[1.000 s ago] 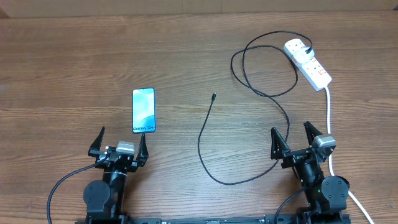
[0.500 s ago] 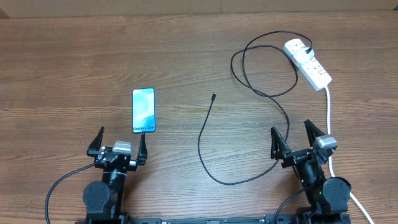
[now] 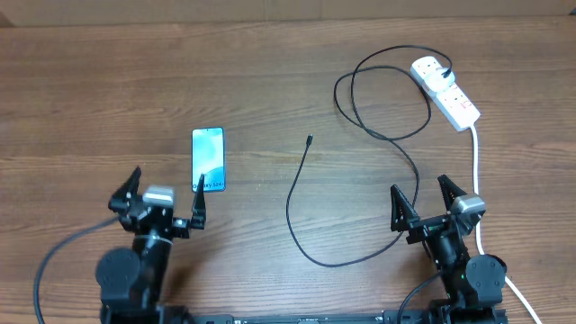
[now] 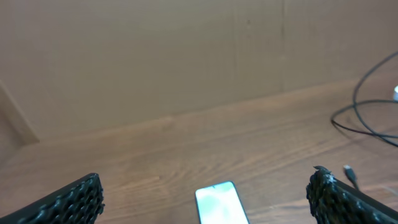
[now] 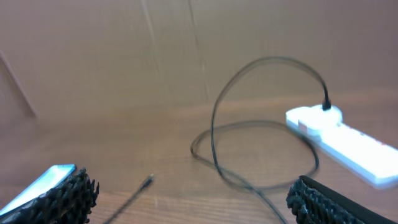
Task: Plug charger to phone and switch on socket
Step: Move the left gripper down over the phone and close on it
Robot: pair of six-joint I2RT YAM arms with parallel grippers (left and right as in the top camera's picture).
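Note:
The phone (image 3: 208, 158) lies flat on the wooden table, blue screen up; it also shows in the left wrist view (image 4: 219, 203). My left gripper (image 3: 165, 200) is open just near of it, its right finger tip high above the table. The charger cable (image 3: 297, 193) winds across the table; its tiny connector (image 3: 309, 139) lies free at centre, and its black plug (image 3: 446, 72) sits in the white socket strip (image 3: 445, 91). My right gripper (image 3: 421, 200) is open and empty, near the table's front right. The right wrist view shows the connector (image 5: 148, 181) and the socket strip (image 5: 339, 137).
The thick white cord (image 3: 475, 175) runs from the socket strip down past my right arm. A brown cardboard wall (image 4: 186, 56) stands behind the table's far edge. The cable loops (image 3: 382, 99) lie left of the strip.
My left arm has risen, so its right finger is now higher above the table. The right arm has stayed still.

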